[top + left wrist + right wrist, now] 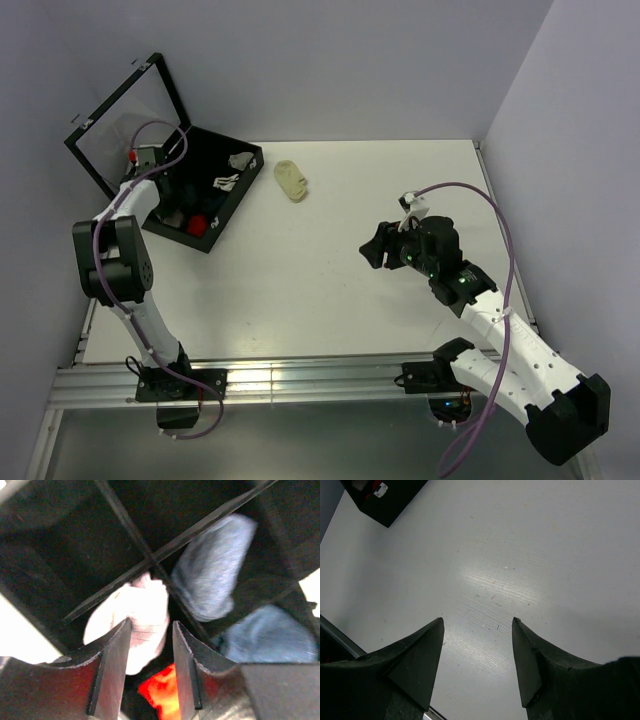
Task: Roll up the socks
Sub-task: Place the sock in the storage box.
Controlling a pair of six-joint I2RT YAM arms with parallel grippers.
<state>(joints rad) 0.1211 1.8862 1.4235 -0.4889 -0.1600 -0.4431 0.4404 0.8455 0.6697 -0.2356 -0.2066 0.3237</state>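
My left gripper (150,625) is open, down inside the black divided box (232,195) at the back left. Its left finger is over the middle of a dusty-pink sock bundle (142,612) that lies against a divider crossing. A bright red piece of fabric (162,690) lies under the jaws; it also shows in the top view (200,222). I cannot pick out the navy sock or the beige sock. My right gripper (378,250) is open and empty above the bare white table (520,555).
A small pale-yellow sock (292,180) lies on the table right of the box. Two blue-grey bundles (210,575) (270,635) sit in neighbouring compartments. Small white-grey items (232,170) lie in the box's right part. The box lid (120,115) stands open.
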